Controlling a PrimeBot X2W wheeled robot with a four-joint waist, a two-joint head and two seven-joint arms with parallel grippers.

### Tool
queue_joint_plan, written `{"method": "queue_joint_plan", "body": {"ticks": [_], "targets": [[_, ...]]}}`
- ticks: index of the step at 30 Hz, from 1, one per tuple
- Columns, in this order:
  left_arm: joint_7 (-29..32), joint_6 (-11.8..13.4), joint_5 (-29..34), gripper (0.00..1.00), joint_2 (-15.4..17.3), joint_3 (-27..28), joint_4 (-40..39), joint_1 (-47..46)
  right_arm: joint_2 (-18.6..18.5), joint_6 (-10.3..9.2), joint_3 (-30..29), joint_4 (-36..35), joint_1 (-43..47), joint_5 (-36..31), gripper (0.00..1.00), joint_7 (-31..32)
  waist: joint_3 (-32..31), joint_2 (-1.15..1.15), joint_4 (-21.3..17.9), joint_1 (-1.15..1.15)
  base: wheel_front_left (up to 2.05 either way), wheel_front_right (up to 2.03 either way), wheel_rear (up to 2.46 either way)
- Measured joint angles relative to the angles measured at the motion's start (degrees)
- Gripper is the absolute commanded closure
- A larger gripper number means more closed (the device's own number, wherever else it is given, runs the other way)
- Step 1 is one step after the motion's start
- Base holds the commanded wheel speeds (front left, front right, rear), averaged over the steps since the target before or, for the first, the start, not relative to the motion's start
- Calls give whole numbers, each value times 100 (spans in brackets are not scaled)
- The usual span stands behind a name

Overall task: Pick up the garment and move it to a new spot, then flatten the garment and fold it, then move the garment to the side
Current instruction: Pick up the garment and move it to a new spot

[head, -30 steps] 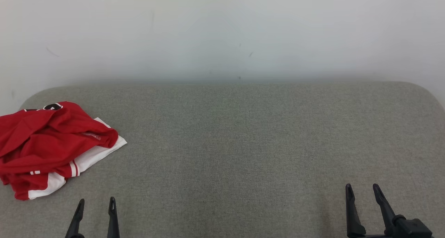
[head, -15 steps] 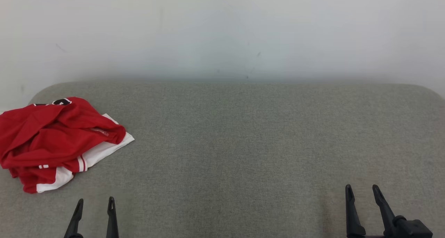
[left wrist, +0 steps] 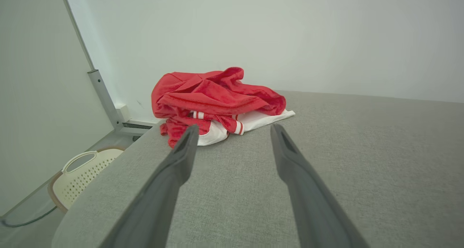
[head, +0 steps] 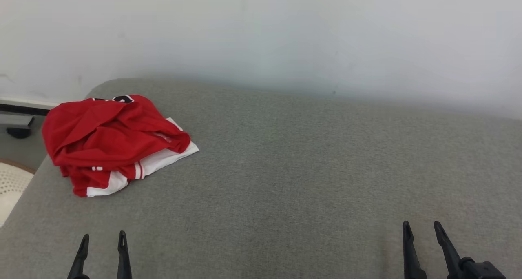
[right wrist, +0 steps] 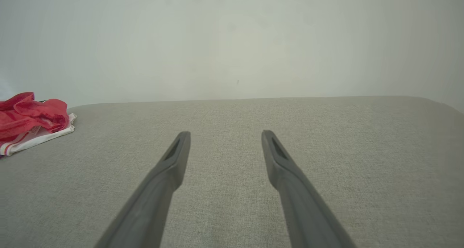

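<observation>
A crumpled red garment (head: 110, 140) with white trim lies in a heap at the far left end of the grey padded table (head: 293, 169). In the left wrist view the garment (left wrist: 214, 97) sits just beyond my open left gripper (left wrist: 233, 130), apart from its fingers. In the head view my left gripper (head: 102, 239) hovers at the lower left, open and empty, short of the heap. My right gripper (head: 420, 228) stands open at the lower right over bare fabric, far from the garment (right wrist: 30, 117), with nothing between its fingers (right wrist: 224, 135).
A white wall runs behind the table. Off the table's left edge, on the floor, stands a cream perforated basket (left wrist: 78, 170) beside a metal frame leg (left wrist: 105, 99). The table's rounded left corner is close to the garment.
The head camera has turned left, so the whole picture shifted right and the floor at the left came into view. The garment holds its place; both grippers have moved a little and both stay open.
</observation>
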Motion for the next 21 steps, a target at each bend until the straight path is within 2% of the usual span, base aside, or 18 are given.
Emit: {"method": "queue_joint_plan", "body": {"ticks": [7,21], "targets": [[0,1,5,0,-3,71,2,21,-1,0,100,-10,10,16,0,0,14,0,573,0,0,0,0],[0,47,1,0,-9,100,-20,25,-1,0,174,-24,21,21,0,0,30,0,1478,0,0,0,0]]}}
